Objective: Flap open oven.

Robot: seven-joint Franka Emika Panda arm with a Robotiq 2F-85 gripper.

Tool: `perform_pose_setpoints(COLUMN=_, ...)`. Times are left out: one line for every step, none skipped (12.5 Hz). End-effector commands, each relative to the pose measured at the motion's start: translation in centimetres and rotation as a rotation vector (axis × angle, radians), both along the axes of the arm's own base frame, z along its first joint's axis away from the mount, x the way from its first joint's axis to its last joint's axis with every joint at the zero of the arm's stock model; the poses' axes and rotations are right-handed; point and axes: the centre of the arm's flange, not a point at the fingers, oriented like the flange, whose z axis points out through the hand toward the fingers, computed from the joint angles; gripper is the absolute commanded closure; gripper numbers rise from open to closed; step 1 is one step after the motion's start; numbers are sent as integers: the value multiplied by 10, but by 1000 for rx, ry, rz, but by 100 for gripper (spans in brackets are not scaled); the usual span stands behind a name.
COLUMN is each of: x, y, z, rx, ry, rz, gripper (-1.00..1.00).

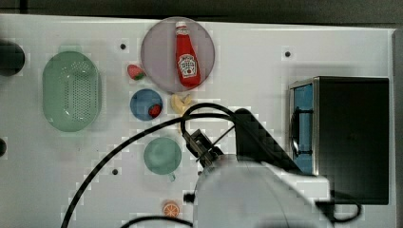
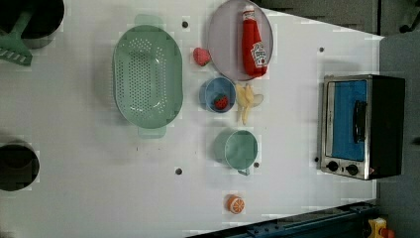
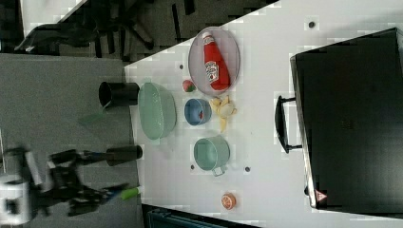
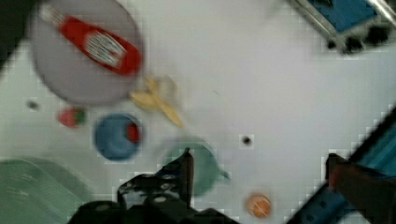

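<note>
Oven door shut, blue glass, dark handle; end effector wide open, empty.

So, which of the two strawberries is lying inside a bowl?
The strawberry in the small blue bowl; the other strawberry lies on the bare table beside the plate.

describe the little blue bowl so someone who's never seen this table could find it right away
Start at the big round grey plate with the ketchup bottle lying on it. Just off its rim, toward the green mug, sits the blue bowl, beside the peeled banana. It is the only blue dish, and it holds a strawberry; a second strawberry lies outside it on the table.
</note>
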Motion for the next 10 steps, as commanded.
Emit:
perform_pose_setpoints(x=12, y=-9, z=-16, rx=6, ry=26, rz=22, gripper=-65)
perform_pose_setpoints(x=12, y=-9, z=-16, rx=6, ry=26, rz=22, gripper=-39)
perform_pose_setpoints(x=12, y=-9, z=-16, rx=6, ry=26, rz=22, gripper=-14)
perform_pose_setpoints(x=12, y=-9, z=-17, rx=6, ry=27, rz=21, gripper=9)
perform_pose_setpoints(x=13, y=-10, z=-18, rx=6, ry=30, rz=20, gripper=31)
perform_pose_setpoints(x=13, y=-11, z=-20, rx=7, ry=35, rz=18, gripper=55)
perform_pose_setpoints(x=13, y=-12, z=-24, rx=8, ry=43, rz=15, gripper=65)
perform_pose_setpoints(x=13, y=-14, z=-30, rx=9, ry=56, rz=18, gripper=65)
perform_pose_setpoints(x=12, y=-17, z=-38, rx=7, ry=72, rz=49, gripper=65)
perform_pose_setpoints(x=11, y=-20, z=-47, rx=8, ry=89, rz=115, gripper=65)
